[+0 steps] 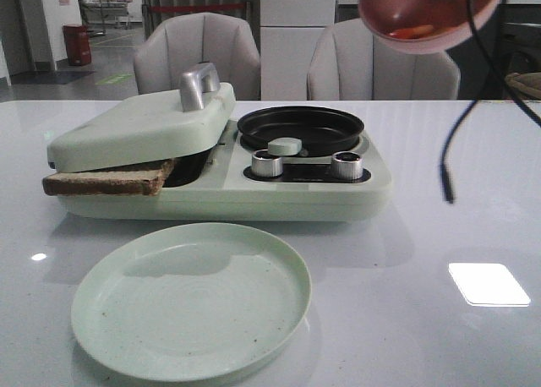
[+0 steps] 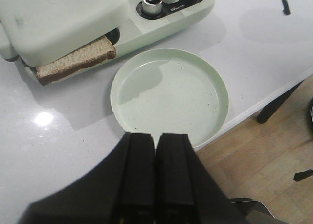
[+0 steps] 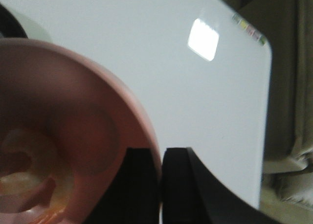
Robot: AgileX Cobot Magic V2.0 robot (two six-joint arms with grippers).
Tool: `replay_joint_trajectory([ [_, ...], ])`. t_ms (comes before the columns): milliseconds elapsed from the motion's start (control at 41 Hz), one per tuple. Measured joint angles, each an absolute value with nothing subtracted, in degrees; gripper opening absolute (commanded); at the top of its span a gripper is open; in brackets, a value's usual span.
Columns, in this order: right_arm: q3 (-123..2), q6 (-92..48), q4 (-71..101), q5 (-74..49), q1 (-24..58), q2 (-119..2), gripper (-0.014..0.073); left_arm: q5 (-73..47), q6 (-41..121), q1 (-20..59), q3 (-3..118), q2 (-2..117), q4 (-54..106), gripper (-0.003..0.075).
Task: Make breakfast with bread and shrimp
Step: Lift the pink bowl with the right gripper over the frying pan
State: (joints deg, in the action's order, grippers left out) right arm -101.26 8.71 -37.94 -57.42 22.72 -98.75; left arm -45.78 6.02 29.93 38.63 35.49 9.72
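A bread slice [image 1: 110, 181] with brown crust sticks out from under the closed lid [image 1: 139, 125] of the pale green breakfast maker [image 1: 296, 193]; it also shows in the left wrist view [image 2: 76, 61]. My right gripper [image 3: 161, 153] is shut on the rim of a pink bowl [image 3: 73, 131], held high above the table at the upper right [image 1: 427, 15]. Orange and pale shrimp pieces [image 3: 29, 185] lie inside the bowl. My left gripper [image 2: 155, 138] is shut and empty, hovering over the near rim of the pale green plate [image 2: 210, 87].
The maker's black round pan [image 1: 300, 127] sits behind two metal knobs [image 1: 267, 162]. The green plate [image 1: 110, 319] lies in front of the maker. A black cable [image 1: 448, 163] hangs at the right. Two chairs stand behind the table.
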Motion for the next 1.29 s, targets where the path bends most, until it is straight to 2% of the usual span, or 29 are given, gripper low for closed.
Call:
replay_joint_trajectory([
  [341, -104.7, 21.2, -65.3, -57.4, 35.3, -109.1, 0.0045, -45.8, 6.0, 29.9, 38.6, 35.5, 9.7, 0.0101],
  [756, -104.7, 30.8, -94.5, -62.1, 41.2, -122.7, 0.0045, -45.8, 6.0, 29.9, 38.6, 35.5, 9.7, 0.0101],
  [1292, -105.1, 31.5, -98.0, -63.6, 42.5, -128.6, 0.0045, -45.8, 6.0, 29.9, 38.6, 35.5, 9.7, 0.0101],
])
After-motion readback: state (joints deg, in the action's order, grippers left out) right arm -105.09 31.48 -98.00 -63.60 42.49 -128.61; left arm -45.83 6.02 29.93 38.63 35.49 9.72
